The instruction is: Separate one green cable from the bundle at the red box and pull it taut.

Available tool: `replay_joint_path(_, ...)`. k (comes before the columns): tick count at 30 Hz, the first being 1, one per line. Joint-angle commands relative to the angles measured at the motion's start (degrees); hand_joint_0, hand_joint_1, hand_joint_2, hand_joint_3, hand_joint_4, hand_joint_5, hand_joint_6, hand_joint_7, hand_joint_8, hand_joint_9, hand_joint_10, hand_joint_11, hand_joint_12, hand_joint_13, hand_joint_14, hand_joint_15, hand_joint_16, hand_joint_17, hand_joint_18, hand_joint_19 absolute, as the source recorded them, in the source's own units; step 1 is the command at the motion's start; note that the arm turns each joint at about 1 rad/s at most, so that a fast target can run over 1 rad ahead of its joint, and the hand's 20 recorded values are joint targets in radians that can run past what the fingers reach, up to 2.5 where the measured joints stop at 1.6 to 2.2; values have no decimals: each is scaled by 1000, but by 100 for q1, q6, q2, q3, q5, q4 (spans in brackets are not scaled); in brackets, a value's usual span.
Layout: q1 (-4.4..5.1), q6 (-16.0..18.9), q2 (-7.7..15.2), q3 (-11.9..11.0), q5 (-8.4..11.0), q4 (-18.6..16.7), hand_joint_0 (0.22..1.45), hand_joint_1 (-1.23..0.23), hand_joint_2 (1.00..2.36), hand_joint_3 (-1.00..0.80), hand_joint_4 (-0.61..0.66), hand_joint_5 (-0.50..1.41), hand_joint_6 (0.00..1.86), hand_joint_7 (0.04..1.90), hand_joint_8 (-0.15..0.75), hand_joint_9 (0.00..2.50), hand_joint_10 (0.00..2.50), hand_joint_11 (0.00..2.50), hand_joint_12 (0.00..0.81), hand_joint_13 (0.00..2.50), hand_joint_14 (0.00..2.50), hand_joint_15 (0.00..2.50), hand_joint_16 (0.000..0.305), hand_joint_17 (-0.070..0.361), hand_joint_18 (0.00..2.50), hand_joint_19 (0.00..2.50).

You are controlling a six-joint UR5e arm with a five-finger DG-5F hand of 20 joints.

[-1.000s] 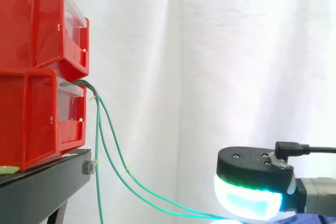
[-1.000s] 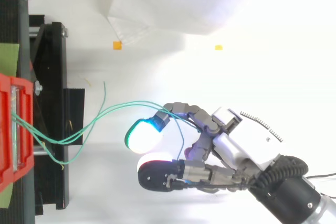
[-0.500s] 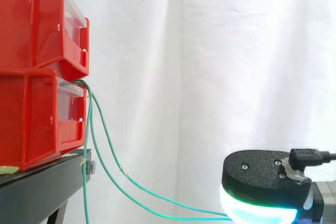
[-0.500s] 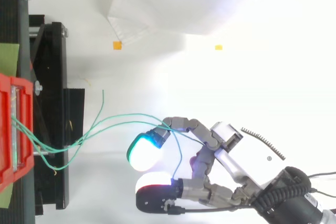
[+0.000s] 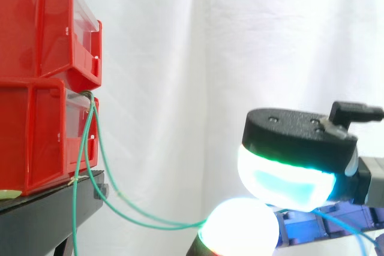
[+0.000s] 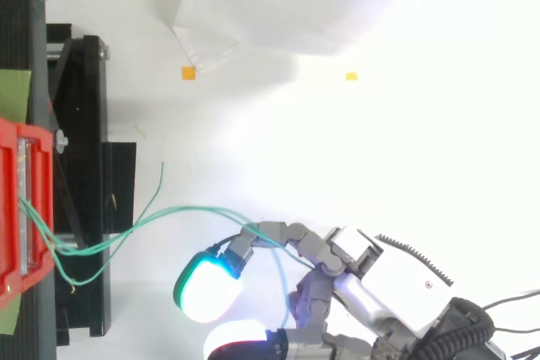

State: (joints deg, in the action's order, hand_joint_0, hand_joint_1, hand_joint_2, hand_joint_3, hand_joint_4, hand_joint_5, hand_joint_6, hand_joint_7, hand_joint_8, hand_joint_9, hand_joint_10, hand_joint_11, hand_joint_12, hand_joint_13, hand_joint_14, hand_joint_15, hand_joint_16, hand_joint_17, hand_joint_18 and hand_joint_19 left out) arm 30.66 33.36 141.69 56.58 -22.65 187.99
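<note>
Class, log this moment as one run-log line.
stage: pull | hand: curled round green cables | cables: sagging from lower red bin, not taut

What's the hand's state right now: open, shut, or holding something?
Hand: shut on the cable, fingers curled round it.

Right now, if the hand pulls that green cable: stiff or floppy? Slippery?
Likely floppy: the cable sags in a curve between the box and the hand. Probably light, being so thin. It might slip through the curled fingers, as it looks smooth.
</note>
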Motion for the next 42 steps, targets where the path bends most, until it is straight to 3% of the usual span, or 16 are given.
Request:
replay_joint_path(1, 37, 329, -18, 2, -3, -16, 606, -912, 1000, -500, -29, 70, 711, 957, 172, 2435, 20, 1879, 327, 1838, 500, 1700, 44, 100, 1534, 1402)
replay_joint_path(6, 63, 487, -18, 161, -3, -60, 573, -904, 1000, -500, 49, 54, 708, 1010, 261, 2341, 18, 1926, 345, 1788, 561, 1692, 48, 107, 1528, 1407)
replay_joint_path(8, 72, 478, -18, 196, -3, -139, 563, -901, 1000, -500, 104, 38, 671, 1121, 295, 2254, 15, 1956, 352, 1749, 551, 1688, 49, 111, 1495, 1403)
replay_joint_path(10, 89, 443, -18, 257, -11, -201, 551, -898, 1000, -500, 157, 36, 551, 1383, 297, 2149, 14, 1913, 353, 1680, 581, 1675, 51, 114, 1459, 1408)
replay_joint_path(12, 89, 338, -18, 310, -11, -192, 546, -897, 1000, -500, 171, 33, 507, 1469, 307, 2098, 11, 1891, 351, 1647, 590, 1634, 51, 116, 1440, 1414)
replay_joint_path(16, 89, -269, -18, 416, -20, -131, 535, -880, 1000, -500, 196, 7, 503, 1379, 318, 2035, 12, 1857, 363, 1621, 595, 1649, 53, 119, 1421, 1400)
replay_joint_path(21, 89, -313, -80, 653, -20, -377, 517, -887, 1000, -500, 210, -19, 505, 1216, 331, 1899, 13, 1789, 365, 1580, 630, 1583, 56, 126, 1386, 1395)
replay_joint_path(28, 98, -673, -141, 706, -47, -465, 509, -970, 1000, -500, 207, 8, 501, 1429, 341, 1845, 10, 1776, 370, 1545, 658, 1541, 56, 126, 1348, 1372)
replay_joint_path(31, 116, -893, -141, 697, -47, -676, 519, -985, 1000, -500, 207, 8, 500, 1441, 341, 1848, 10, 1783, 368, 1541, 645, 1549, 54, 122, 1337, 1372)
replay_joint_path(36, 116, -1007, -141, 706, -47, -693, 522, -978, 1000, -500, 204, 8, 500, 1426, 338, 1856, 9, 1778, 367, 1544, 640, 1540, 54, 121, 1333, 1380)
replay_joint_path(38, 116, -1016, -141, 706, -47, -702, 522, -979, 1000, -500, 170, 18, 588, 1268, 338, 1947, 9, 1801, 361, 1559, 644, 1546, 53, 120, 1340, 1375)
replay_joint_path(42, 125, -1016, -141, 697, -47, -711, 521, -987, 1000, -500, 140, 26, 643, 1157, 322, 2052, 11, 1827, 364, 1600, 606, 1589, 53, 120, 1363, 1369)
